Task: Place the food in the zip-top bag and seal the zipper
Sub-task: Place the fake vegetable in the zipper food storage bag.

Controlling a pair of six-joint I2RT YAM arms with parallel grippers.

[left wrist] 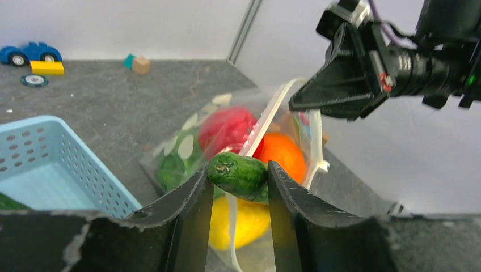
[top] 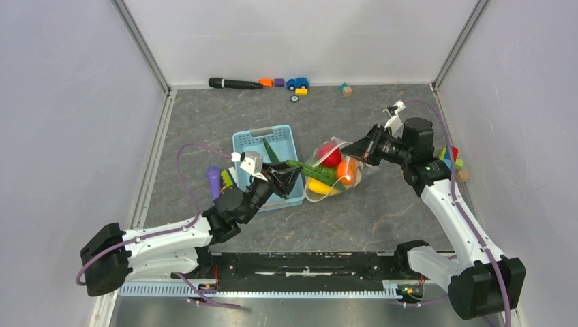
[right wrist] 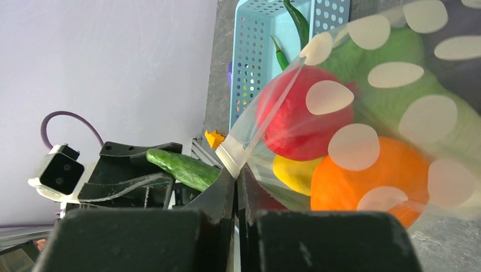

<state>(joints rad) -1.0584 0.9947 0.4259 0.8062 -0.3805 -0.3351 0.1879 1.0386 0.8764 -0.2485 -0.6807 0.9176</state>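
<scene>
The zip-top bag is a clear dotted pouch lying right of the basket. Inside it are a red piece, an orange piece, a yellow piece and green lettuce. My right gripper is shut on the mouth edge with the white zipper and holds it up. At the mouth, my left gripper holds the green cucumber between its fingers, which touch it on both sides. The cucumber's far end points into the opening over the yellow piece.
The light-blue basket stands left of the bag with thin green pieces in it. A purple rod lies at its left side. A black microphone, a blue car and small blocks line the back wall. Coloured blocks sit behind the right arm.
</scene>
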